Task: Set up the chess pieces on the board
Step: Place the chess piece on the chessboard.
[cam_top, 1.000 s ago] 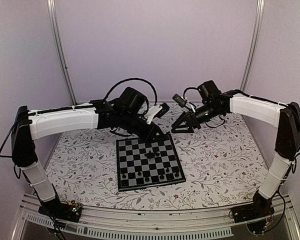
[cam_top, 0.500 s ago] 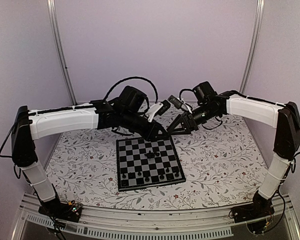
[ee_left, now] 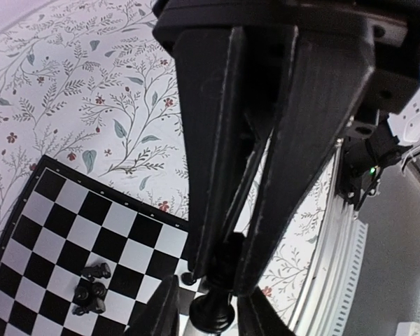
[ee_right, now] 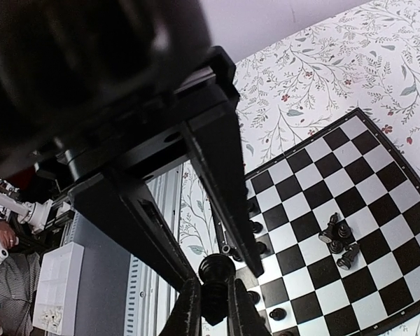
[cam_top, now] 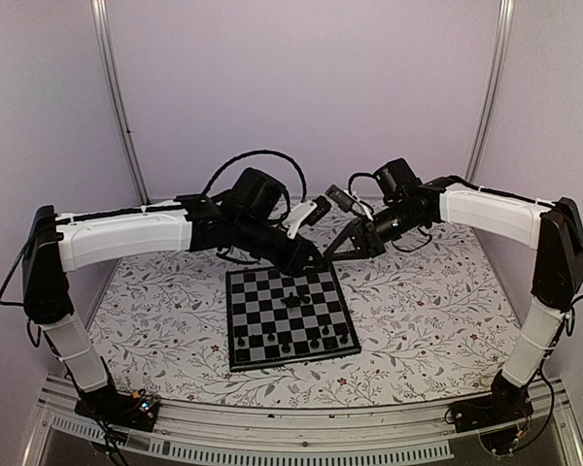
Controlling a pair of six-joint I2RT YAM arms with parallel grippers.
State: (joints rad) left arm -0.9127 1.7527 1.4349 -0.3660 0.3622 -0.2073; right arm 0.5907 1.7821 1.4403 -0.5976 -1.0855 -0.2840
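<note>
As the overhead camera has it, progress: partly done. On the flat square board of black and light grey squares (cam_top: 272, 320) a short row of tiny black chess figures (cam_top: 284, 346) stands along the near edge. A jumbled cluster of black figures (cam_top: 291, 301) sits near the middle, and most squares are bare. By this look, much of the setting-up is yet to do.
Overhead, arm pose: both white-shelled arms reach in level from the sides. The left pincer (cam_top: 314, 260) and right pincer (cam_top: 328, 258) tilt down and meet tip to tip above the board's far edge. The floral-patterned surface (cam_top: 418, 311) lies all round the board.
Overhead, held piece: hidden between the tips.
Left wrist, pincer state: its two fingers stand narrowly apart around a small black round-based chess piece (ee_left: 213, 315). Whether they press on it cannot be told.
Left wrist, other arm: the right pincer's fingers (ee_left: 161, 315) flank the same piece from below.
Left wrist, board: lower left, well under the piece.
Right wrist, pincer state: closed right down, its tips clamped on the piece's rounded end.
Right wrist, other arm: the left pincer's fingers (ee_right: 187, 308) sit on either side of the piece's other end.
Right wrist, judgement: a hand-over in the air, with the piece not yet on any square.
</note>
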